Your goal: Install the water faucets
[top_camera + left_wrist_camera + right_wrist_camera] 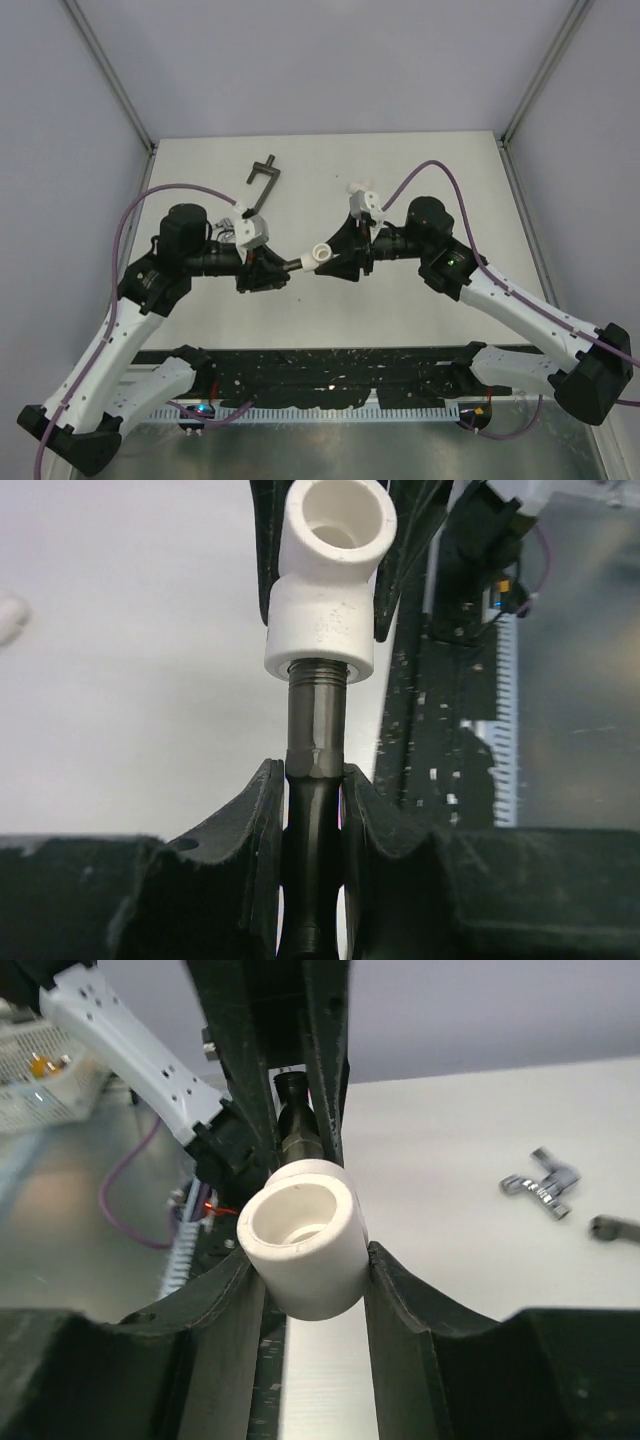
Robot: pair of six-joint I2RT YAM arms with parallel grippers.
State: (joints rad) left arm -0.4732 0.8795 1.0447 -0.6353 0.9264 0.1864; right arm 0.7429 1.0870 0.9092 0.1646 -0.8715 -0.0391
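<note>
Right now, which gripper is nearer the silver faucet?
Left. The left gripper, holding the dark pipe, sits close to the silver faucet; the right gripper lies farther, past the white elbow.

1. White elbow point(321, 254) sits right between the right claw's point(333, 262) fingers, touching both, with an open socket facing up.
2. Dark T-handled bar point(262, 172) lies flat on the pale table point(440, 170), well beyond the left claw point(283, 268).
3. Black speckled mat point(330, 372) runs in front of both claws at the near edge.
4. White toothed strip point(330, 412) sits just in front of the mat.
</note>
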